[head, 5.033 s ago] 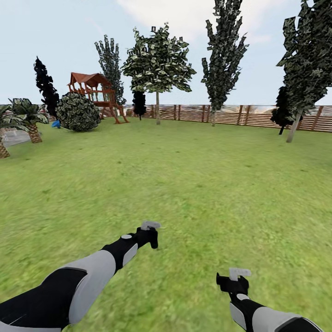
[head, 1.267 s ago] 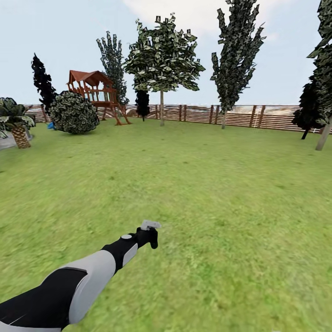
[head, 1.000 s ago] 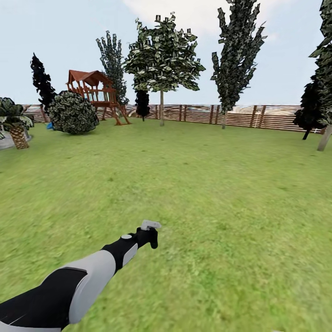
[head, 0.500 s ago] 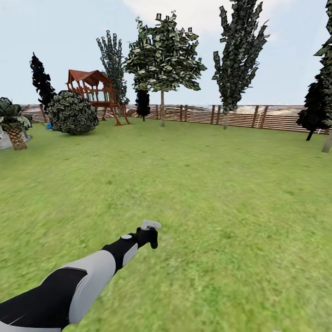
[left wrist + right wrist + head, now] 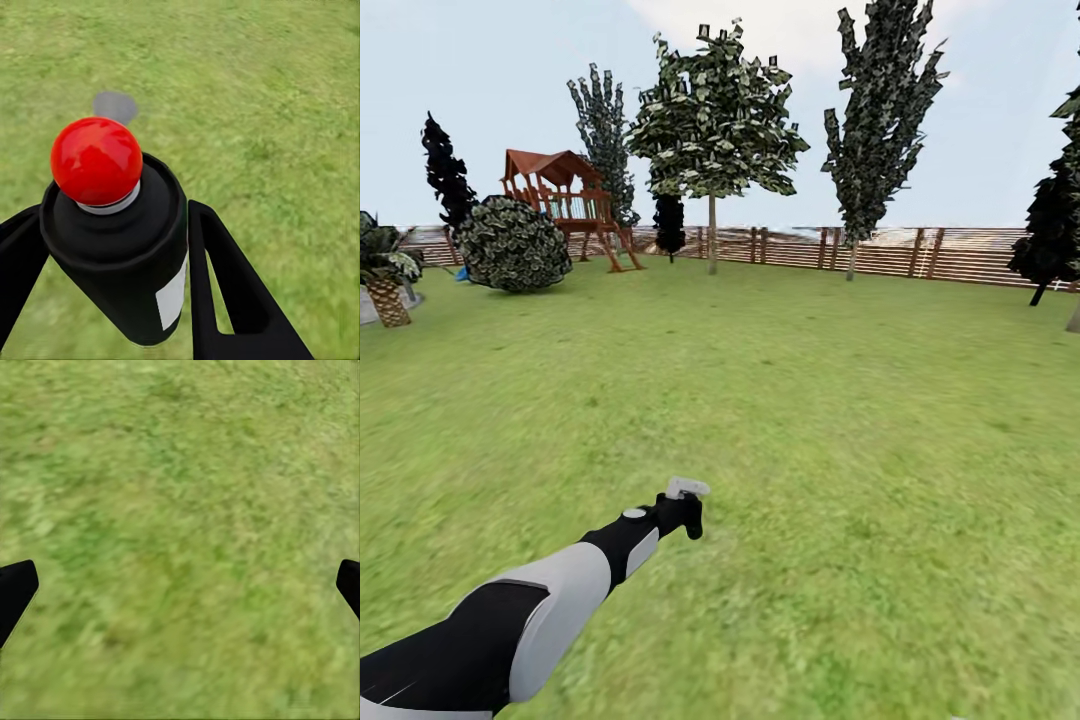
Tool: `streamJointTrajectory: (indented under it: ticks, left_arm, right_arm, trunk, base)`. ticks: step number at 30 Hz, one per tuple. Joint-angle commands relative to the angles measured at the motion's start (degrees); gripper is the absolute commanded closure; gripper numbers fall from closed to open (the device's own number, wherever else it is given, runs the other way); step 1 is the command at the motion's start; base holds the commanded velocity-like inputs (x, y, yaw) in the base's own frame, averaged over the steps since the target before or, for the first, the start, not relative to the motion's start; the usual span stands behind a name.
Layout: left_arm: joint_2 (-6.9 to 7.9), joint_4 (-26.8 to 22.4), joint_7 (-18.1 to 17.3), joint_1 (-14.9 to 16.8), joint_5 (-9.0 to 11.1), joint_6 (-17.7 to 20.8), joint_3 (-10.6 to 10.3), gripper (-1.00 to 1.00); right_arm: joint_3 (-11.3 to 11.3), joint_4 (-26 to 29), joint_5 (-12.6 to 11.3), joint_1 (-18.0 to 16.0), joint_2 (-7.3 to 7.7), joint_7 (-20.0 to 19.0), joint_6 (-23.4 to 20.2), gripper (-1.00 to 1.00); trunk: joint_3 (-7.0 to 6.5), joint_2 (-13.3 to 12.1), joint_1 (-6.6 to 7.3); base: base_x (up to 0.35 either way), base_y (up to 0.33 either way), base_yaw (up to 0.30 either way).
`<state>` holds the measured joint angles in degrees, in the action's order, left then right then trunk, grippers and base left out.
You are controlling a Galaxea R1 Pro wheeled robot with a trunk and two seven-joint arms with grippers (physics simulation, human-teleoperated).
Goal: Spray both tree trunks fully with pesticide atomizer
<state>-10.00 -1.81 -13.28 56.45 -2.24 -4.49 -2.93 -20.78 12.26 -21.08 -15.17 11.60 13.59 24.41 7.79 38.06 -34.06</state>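
Note:
My left gripper (image 5: 686, 508) is stretched out low over the lawn, shut on the pesticide atomizer (image 5: 687, 489). Seen from the left wrist, the atomizer (image 5: 112, 247) is a black bottle with a white label and a red ball on top, clamped between two black fingers (image 5: 225, 285). One tree (image 5: 712, 110) with a broad leafy crown stands far ahead by the fence; its thin pale tree trunk (image 5: 712, 238) is bare. A second pale trunk (image 5: 1074, 318) pokes in at the right edge. My right gripper (image 5: 180, 585) hangs open over bare grass.
A brown slatted fence (image 5: 920, 255) closes the far side. A red-roofed play tower (image 5: 565, 205), a round bush (image 5: 512, 257) and a palm-like plant (image 5: 385, 275) stand at the left. Dark narrow conifers (image 5: 880, 110) rise along the fence. Open lawn (image 5: 810, 400) lies ahead.
The whole view has crept forward and shifted, so the camera moved. The right arm, in the head view five seconds ago, has dropped out of it. The left arm holds its pose.

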Motion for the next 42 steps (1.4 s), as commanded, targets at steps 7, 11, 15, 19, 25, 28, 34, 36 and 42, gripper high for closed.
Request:
streamJointTrajectory:
  ticks: [7,11,15,19,25,28,34,36,42]
  left_arm:
    - [0.0,0.06,0.01,0.06,-0.22,-0.33,-0.24,1.0]
    - [0.0,0.06,0.01,0.06,-0.22,-0.34,-0.24,1.0]
    - [0.0,0.08,0.01,0.06,-0.22,-0.35,-0.24,1.0]
    - [0.0,0.07,0.01,0.06,-0.22,-0.35,-0.24,1.0]
    - [0.0,0.09,0.01,0.06,-0.22,-0.35,-0.24,1.0]
    - [0.0,0.12,0.01,0.06,-0.22,-0.35,-0.2,1.0]
    - [0.0,0.14,0.01,0.06,-0.22,-0.35,-0.19,1.0]
    - [0.0,0.14,0.01,0.06,-0.22,-0.35,-0.2,1.0]
    - [0.0,0.13,0.01,0.06,-0.22,-0.35,-0.23,1.0]
  right_arm:
    - [-0.49,0.02,-0.36,-0.05,-0.1,0.3,0.11,-1.0]
    - [-0.49,-0.04,-0.37,-0.05,-0.16,0.3,0.11,-1.0]
    - [-0.49,-0.05,-0.36,-0.04,-0.24,0.24,0.06,-1.0]
    - [-0.49,-0.05,-0.36,-0.04,-0.64,0.25,0.05,-1.0]
    - [-0.49,-0.05,-0.36,-0.05,-0.78,0.21,0.03,-1.0]
    - [-0.49,-0.05,-0.36,-0.05,-0.93,0.21,0.02,-1.0]
    - [-0.49,-0.05,-0.36,-0.05,-1.22,0.21,0.02,-1.0]
    - [-0.49,-0.05,-0.36,-0.04,-1.39,0.21,0.02,-1.0]
    - [-0.49,-0.05,-0.36,-0.04,-1.54,0.21,0.02,-1.0]
  trunk:
    - [0.11,0.08,-0.05]
    - [0.11,0.08,-0.05]
    - [0.11,0.08,-0.05]
    - [0.11,0.08,-0.05]
    - [0.11,0.08,-0.05]
    - [0.11,0.08,-0.05]
    - [0.11,0.08,-0.05]
    - [0.11,0.08,-0.05]
    - [0.11,0.08,-0.05]
  base:
    - [0.35,0.0,0.0]
    - [0.35,0.0,0.0]
    - [0.35,0.0,0.0]
    - [0.35,0.006,0.0]
    - [0.35,0.062,0.0]
    - [0.35,0.074,0.0]
    - [0.35,0.072,0.0]
    - [0.35,0.065,0.0]
    - [0.35,0.015,0.0]
